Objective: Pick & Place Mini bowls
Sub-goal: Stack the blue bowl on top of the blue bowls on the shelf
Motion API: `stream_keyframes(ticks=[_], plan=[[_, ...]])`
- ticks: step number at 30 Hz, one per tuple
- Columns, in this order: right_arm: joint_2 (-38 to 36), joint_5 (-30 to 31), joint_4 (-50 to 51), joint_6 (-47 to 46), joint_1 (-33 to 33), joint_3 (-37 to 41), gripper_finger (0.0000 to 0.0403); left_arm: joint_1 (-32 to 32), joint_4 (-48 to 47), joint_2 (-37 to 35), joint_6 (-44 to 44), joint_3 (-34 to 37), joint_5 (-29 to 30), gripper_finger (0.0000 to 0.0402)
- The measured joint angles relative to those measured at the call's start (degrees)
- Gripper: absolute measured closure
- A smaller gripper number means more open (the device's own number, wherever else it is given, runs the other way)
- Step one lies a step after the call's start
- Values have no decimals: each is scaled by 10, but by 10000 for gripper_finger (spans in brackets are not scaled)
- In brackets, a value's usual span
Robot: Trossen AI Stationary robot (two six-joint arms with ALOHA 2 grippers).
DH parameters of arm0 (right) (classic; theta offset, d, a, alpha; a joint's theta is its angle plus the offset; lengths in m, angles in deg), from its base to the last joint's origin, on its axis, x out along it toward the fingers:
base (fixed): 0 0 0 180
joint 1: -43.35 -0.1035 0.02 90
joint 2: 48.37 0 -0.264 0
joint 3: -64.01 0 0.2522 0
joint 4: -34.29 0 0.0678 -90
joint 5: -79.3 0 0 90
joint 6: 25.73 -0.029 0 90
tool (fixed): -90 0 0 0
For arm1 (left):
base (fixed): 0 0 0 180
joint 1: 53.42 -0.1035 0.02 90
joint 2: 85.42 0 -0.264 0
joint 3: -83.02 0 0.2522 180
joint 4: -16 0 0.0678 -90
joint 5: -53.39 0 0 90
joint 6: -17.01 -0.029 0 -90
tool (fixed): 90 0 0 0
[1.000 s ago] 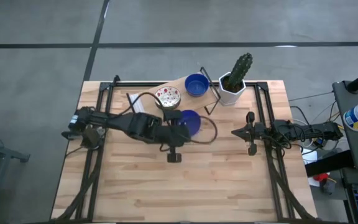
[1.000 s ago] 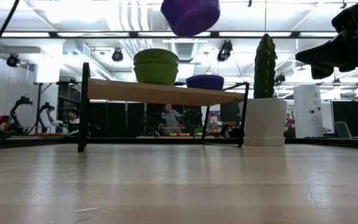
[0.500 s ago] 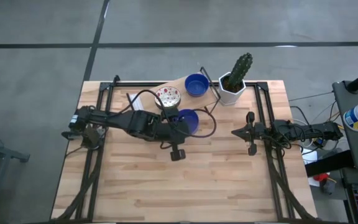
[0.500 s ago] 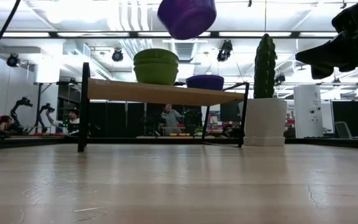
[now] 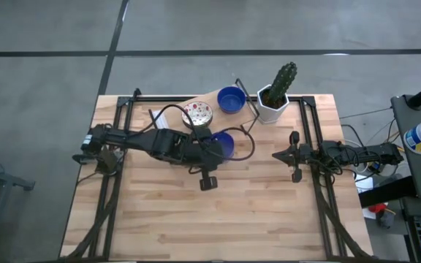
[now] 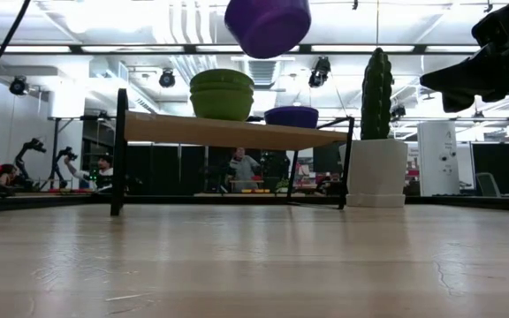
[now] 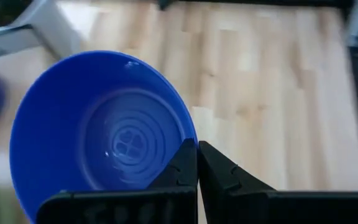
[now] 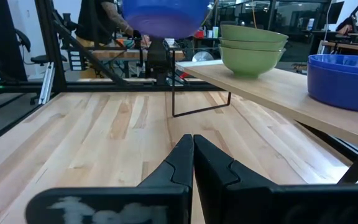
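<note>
Left tool (image 7: 197,163) around glossy deep-blue bowl (image 7: 98,134) rim

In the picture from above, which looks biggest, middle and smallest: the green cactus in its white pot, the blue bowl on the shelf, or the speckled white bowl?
1. Green cactus in its white pot, clearly biggest.
2. Solid blue round bowl on the wooden shelf.
3. Cream-white speckled bowl.

The two bowls look nearly the same size, so their order is unsure.
</note>
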Motion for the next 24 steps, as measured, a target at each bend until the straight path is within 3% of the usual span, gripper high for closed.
stream_keyframes(ticks=[4, 11, 14, 19, 24], plan=[[0, 0, 0, 0, 0, 0, 394, -5, 0, 0, -17, 0, -75, 401], [0, 0, 0, 0, 0, 0, 394, -15, 25, 0, -26, 0, -256, 401], [0, 1, 0, 7, 0, 0, 394, -16, 40, 0, -30, 0, -302, 401], [-1, 63, -10, 290, 2, 0, 394, -23, 75, 3, -39, 1, -424, 401], [0, 64, -10, 486, 1, 0, 394, -33, 121, 6, -44, 4, -511, 401]])
